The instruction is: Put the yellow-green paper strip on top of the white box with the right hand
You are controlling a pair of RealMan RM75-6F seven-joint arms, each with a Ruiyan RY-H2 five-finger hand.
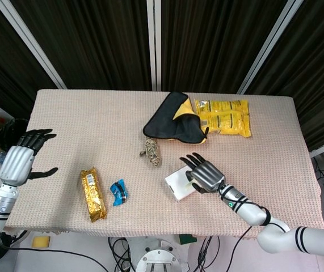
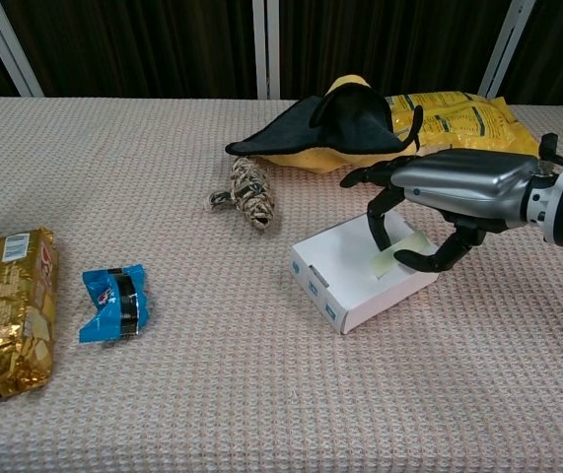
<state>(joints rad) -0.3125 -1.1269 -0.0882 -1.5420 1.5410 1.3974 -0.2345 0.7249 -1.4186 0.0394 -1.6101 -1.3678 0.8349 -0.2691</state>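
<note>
The white box lies on the table mat, right of centre; in the head view the white box shows at the front. My right hand hovers palm down over its right half, fingers curled downward. The yellow-green paper strip is pinched between the thumb and a finger, its lower end touching the box top. From the head view my right hand covers most of the strip. My left hand hangs off the table's left edge, fingers spread, holding nothing.
A gold snack bar and a blue packet lie at the front left. A woven straw bundle sits just left of the box. Behind the box are a black-and-yellow cloth and a yellow chip bag.
</note>
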